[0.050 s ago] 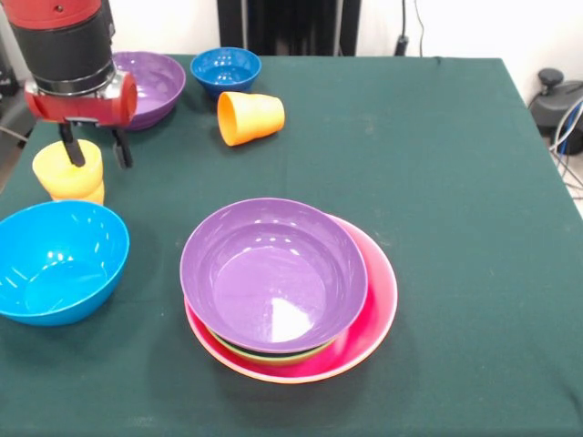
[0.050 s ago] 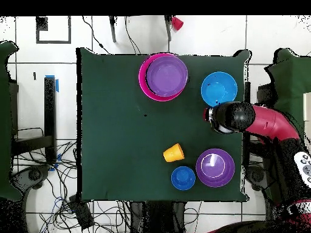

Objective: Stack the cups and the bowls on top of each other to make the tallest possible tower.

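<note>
Right now the arm's fingers (image 1: 94,150) hang spread open at the yellow cup (image 1: 69,171), one finger dipping inside its mouth, the other outside the rim; nothing gripped tight. Cup sits upright near bench (image 1: 437,182) edge, just behind the light blue bowl (image 1: 56,262). Orange cup (image 1: 250,116) lies on its side nr the small dark-blue bowl (image 1: 225,70) & lone purple bowl (image 1: 150,86). Tower (image 1: 290,291): purple bowl on top, green rim under it, pink outermost.
</note>
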`<state>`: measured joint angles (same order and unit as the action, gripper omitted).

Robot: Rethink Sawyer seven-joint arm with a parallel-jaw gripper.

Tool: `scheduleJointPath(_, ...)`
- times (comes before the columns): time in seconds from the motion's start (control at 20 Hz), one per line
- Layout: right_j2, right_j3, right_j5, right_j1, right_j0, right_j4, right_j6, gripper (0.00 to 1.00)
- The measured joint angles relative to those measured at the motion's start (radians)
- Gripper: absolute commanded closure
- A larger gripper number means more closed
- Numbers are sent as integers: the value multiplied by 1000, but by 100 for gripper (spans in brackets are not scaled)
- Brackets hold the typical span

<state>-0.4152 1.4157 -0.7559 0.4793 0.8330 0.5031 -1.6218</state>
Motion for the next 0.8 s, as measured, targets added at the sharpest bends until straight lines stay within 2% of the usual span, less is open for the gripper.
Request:
scheduleJointPath(0.3,-8,4,38,-29,19,0,0,0)
scheduleJointPath(0.8,-20,5,39,-61,30,0,0,0)
